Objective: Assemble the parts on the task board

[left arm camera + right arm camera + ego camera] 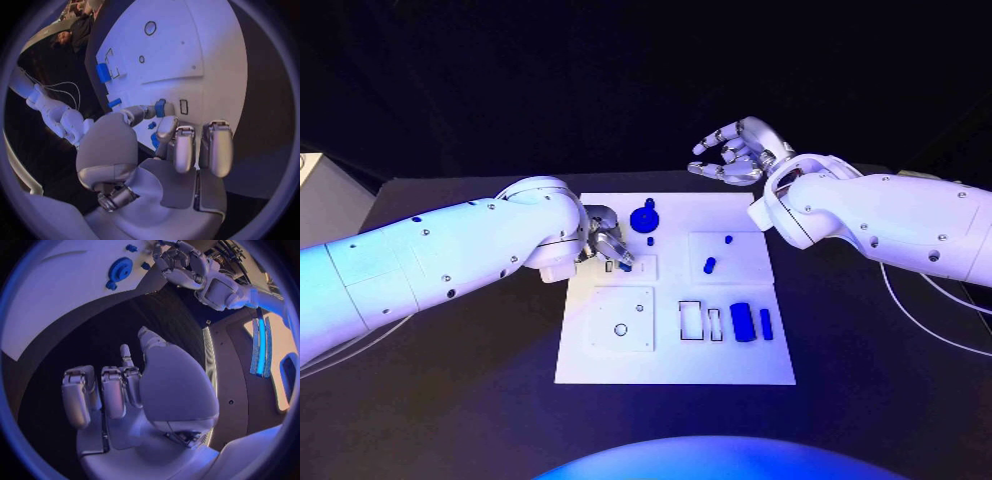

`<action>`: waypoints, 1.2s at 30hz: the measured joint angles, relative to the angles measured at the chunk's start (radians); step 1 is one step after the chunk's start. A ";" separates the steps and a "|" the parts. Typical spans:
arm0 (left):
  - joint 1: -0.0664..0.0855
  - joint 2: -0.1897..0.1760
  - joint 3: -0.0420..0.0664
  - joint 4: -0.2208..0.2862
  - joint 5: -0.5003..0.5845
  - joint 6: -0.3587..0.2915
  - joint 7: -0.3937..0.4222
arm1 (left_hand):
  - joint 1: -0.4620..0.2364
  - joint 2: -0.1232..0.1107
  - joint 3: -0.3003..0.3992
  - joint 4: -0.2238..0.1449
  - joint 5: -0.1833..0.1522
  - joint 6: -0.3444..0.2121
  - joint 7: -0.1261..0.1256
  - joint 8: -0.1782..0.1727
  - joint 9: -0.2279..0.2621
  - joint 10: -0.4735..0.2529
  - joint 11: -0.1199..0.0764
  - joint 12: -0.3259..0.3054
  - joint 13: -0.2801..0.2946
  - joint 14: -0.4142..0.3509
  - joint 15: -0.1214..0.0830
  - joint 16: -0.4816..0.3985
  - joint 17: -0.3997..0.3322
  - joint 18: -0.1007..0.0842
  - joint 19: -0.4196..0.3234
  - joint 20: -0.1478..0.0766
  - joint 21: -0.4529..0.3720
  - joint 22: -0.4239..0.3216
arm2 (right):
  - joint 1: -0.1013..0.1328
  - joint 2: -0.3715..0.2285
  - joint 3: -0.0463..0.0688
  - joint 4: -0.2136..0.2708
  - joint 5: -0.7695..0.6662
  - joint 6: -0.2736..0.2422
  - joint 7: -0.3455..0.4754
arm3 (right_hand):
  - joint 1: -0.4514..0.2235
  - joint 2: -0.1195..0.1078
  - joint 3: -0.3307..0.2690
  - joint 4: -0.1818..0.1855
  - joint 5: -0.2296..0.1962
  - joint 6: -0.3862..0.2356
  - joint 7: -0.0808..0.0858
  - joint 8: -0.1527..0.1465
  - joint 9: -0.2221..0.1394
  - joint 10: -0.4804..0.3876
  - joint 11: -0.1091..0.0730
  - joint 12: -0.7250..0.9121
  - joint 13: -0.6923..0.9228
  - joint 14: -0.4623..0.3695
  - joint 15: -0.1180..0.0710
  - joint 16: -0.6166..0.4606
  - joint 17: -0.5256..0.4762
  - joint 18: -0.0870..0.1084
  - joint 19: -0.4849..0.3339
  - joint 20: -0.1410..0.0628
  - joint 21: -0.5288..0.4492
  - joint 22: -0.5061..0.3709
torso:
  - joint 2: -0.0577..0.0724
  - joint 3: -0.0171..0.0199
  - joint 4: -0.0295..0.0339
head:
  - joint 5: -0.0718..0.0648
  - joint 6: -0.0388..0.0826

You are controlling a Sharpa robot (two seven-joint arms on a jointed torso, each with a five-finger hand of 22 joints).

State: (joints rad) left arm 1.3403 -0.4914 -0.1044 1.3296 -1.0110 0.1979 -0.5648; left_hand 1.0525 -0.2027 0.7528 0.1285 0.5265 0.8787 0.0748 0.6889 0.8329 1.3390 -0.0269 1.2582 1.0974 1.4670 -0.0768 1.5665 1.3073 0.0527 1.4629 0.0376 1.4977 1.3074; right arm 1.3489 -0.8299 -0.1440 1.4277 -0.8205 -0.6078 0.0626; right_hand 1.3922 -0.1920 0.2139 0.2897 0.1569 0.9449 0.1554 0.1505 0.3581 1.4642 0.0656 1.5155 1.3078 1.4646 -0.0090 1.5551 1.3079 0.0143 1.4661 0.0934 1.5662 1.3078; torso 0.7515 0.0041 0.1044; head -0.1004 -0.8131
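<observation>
2 white arms, glossy rounded shells dotted with small dark screws: left arm [437, 250], right arm [891, 222]. Silver segmented hands, left hand [606, 243], right hand [733, 150]. Thin pale cables trailing beside right arm.

Left robot hand [164, 150] is over the white task board [187, 55], and there's a small blue part [160, 107] pinched at its fingertips, right beside a little rectangular slot [184, 106]. Another blue part [103, 72] stands near the board's far edge, a smaller one [114, 103] just below it. Right arm [53, 112] waits beyond, over the dark desk [259, 100].
</observation>
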 measured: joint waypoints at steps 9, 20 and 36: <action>0.000 -0.001 -0.001 0.003 -0.009 0.003 -0.002 | -0.004 0.004 -0.003 -0.003 0.004 0.001 0.001 0.005 0.000 0.013 -0.002 0.011 0.014 0.000 0.000 0.000 0.000 -0.016 0.004 -0.004 0.005 0.000 | 0.000 0.000 0.000 0.000 0.000 0.001 0.000 | 0.000 0.000 0.000 0.000 0.000 0.001 -0.001 0.000 0.000 0.000 0.000 0.000 0.000 0.000 0.000 0.000 0.000 0.000 0.000 0.000 0.000 0.000 | 0.000 0.0003 -0.0004 | 0.002 -0.004; -0.001 0.003 0.000 0.001 -0.015 0.005 -0.002 | -0.013 0.013 -0.006 -0.006 0.005 0.014 -0.001 0.006 0.000 0.024 -0.009 0.014 0.022 0.000 -0.007 0.000 0.000 -0.016 0.004 -0.004 0.011 0.000 | 0.000 -0.002 0.000 0.001 0.000 0.002 0.000 | 0.000 0.000 0.000 0.000 0.004 0.001 -0.001 0.000 0.000 0.000 0.000 0.000 0.000 0.000 0.000 0.000 0.000 0.000 0.000 0.000 0.000 0.000 | 0.001 0.0011 -0.0005 | 0.001 -0.007; -0.003 0.012 0.000 -0.009 -0.019 0.005 -0.003 | -0.032 0.027 -0.017 -0.017 -0.009 0.030 -0.009 0.006 0.028 0.046 -0.014 0.028 0.045 -0.004 -0.011 0.000 0.000 -0.016 0.004 -0.011 0.015 0.000 | 0.000 -0.004 0.000 0.002 0.000 0.002 0.000 | -0.003 0.003 0.000 0.000 0.004 0.001 -0.001 0.000 0.000 0.000 0.000 0.000 0.000 0.000 0.000 0.000 0.000 0.000 0.000 0.000 0.000 0.000 | 0.001 0.0018 -0.0012 | -0.004 -0.014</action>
State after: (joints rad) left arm 1.3374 -0.4789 -0.1042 1.3211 -1.0295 0.2031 -0.5683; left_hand 1.0200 -0.1757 0.7362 0.1118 0.5175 0.9083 0.0659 0.6950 0.8611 1.3854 -0.0411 1.2858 1.1426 1.4634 -0.0875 1.5665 1.3073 0.0369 1.4667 0.0266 1.5124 1.3073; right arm 1.3484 -0.8336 -0.1440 1.4298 -0.8205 -0.6059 0.0625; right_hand 1.3895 -0.1892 0.2139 0.2897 0.1609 0.9458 0.1545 0.1505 0.3581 1.4642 0.0656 1.5155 1.3074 1.4646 -0.0090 1.5551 1.3076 0.0142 1.4661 0.0934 1.5662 1.3074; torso 0.7524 0.0059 0.1033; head -0.1040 -0.8276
